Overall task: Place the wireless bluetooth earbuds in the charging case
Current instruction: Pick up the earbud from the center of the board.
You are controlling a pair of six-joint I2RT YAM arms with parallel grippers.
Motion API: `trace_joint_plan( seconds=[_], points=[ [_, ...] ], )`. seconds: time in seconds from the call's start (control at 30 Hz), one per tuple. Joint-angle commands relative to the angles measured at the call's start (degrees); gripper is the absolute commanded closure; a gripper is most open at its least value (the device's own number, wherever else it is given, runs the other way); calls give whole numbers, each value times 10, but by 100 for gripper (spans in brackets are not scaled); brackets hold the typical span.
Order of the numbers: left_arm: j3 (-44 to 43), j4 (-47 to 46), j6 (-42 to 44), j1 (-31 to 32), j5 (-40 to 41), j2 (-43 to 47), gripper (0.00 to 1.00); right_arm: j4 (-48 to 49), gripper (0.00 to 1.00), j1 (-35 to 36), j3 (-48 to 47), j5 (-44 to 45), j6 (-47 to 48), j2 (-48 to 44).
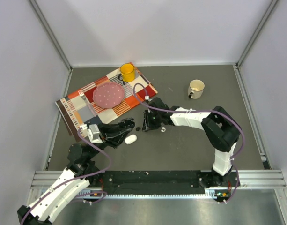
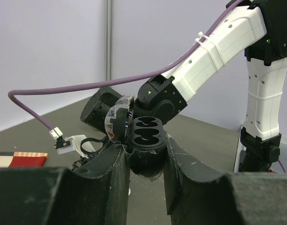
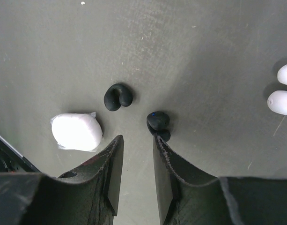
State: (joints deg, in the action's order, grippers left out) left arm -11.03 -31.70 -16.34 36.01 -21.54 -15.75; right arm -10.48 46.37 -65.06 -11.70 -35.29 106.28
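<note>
My left gripper (image 2: 145, 157) is shut on an open black charging case (image 2: 144, 136) and holds it above the table, its two sockets empty and its lid (image 2: 116, 117) tipped back to the left. It shows in the top view (image 1: 126, 126) too. My right gripper (image 3: 137, 139) is open and points down at the table. One black earbud (image 3: 158, 122) lies right at its right fingertip, and a second black earbud (image 3: 118, 96) lies just beyond its tips. Two white earbuds (image 3: 283, 89) lie at the right edge. A closed white case (image 3: 77, 132) lies left of the fingers.
A striped placemat (image 1: 134, 101) at the back left bears a pink plate (image 1: 108, 94), a fork and a yellow mug (image 1: 127, 71). A white mug (image 1: 195, 88) stands at the back right. The white case (image 1: 130, 139) lies just right of my left gripper.
</note>
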Motion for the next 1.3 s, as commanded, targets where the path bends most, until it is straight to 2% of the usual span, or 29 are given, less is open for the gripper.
trace_joint_plan(
  seconds=[0.0, 1.27],
  points=[
    [-18, -18, 1, 2, 5, 4, 100, -2, 68, 7, -28, 16, 17, 11],
    [-12, -13, -8, 2, 18, 1, 100, -38, 75, 14, -50, 100, 74, 25]
  ],
)
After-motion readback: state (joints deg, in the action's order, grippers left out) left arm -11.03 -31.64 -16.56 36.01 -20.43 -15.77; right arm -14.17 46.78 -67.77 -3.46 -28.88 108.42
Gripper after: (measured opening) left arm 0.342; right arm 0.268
